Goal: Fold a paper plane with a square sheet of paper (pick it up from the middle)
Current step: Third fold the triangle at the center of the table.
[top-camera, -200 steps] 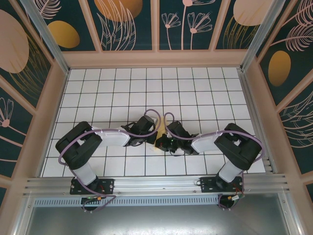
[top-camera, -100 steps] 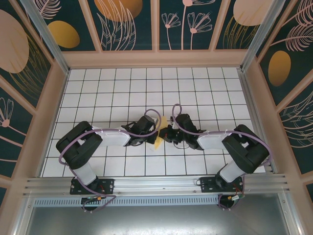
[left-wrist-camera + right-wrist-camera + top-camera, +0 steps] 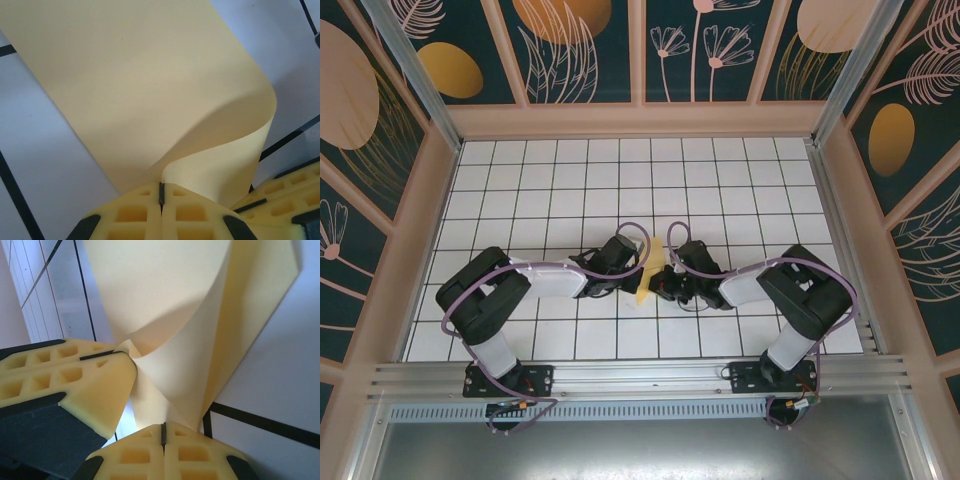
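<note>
– Left gripper (image 3: 161,194): how is it set?
– Its yellow foam-padded fingers (image 3: 131,215) are pressed fully together, and an edge of the thin yellow-orange sheet of paper (image 3: 150,85) is pinched in the seam between them. From that pinch the sheet is curled up and over in a loose loop.
– And the right gripper (image 3: 162,432)?
– It is likewise closed tight on the same sheet, where two layers are drawn down to a point. One padded finger of the left gripper is seen just beside it, with its tip touching a fold of the paper.
– Where is the sheet found?
– It is held between the two grippers, over the near middle of the white table ruled with black grid lines (image 3: 560,190). Whether its lower edge is touching the table cannot be told.
– What is set around it?
– The table is enclosed by dark teal wall panels printed with leaves and orange ovals (image 3: 590,50). A silver metal rail (image 3: 640,378) is run along the near edge, where both arm bases are bolted.
</note>
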### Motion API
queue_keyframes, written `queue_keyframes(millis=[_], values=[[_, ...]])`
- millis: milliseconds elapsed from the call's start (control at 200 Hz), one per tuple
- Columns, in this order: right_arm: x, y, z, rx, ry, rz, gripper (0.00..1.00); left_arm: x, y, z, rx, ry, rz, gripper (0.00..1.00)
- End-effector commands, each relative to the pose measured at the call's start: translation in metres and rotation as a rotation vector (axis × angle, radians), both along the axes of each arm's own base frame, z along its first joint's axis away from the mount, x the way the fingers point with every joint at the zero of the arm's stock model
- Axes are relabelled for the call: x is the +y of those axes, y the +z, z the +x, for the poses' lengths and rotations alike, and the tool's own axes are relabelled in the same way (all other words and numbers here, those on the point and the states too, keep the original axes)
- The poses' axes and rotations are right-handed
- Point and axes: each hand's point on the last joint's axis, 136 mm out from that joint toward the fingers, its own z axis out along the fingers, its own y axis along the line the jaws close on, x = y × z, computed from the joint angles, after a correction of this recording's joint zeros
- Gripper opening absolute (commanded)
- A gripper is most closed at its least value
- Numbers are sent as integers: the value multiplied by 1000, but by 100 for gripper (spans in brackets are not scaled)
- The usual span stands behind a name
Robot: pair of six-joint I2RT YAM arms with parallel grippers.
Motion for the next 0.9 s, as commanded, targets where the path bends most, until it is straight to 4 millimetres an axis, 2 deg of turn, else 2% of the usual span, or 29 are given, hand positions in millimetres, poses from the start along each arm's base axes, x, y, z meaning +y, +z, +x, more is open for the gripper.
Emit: queue_keyframes(millis=[0, 165, 295, 560, 665, 731, 806, 896], values=[[1, 8, 2, -40, 14, 3, 0, 20, -37, -22, 109, -17, 111, 2], [-5, 36, 15, -112, -10, 18, 0, 20, -38, -23, 112, -18, 116, 2], [-6, 39, 23, -122, -6, 27, 0, 20, -38, -22, 113, -19, 116, 2], [-8, 12, 32, -84, -4, -10, 0, 21, -38, -23, 113, -18, 121, 1], [-14, -4, 30, -50, -11, -59, 0, 23, -38, -23, 111, -15, 124, 1], [-16, -6, 28, -36, -16, -66, 0, 22, -38, -23, 111, -15, 123, 1], [-14, 5, 30, -54, -13, -52, 0, 23, -38, -23, 110, -14, 125, 1], [-11, 29, 38, -103, -10, -16, 0, 23, -38, -23, 112, -14, 126, 1]])
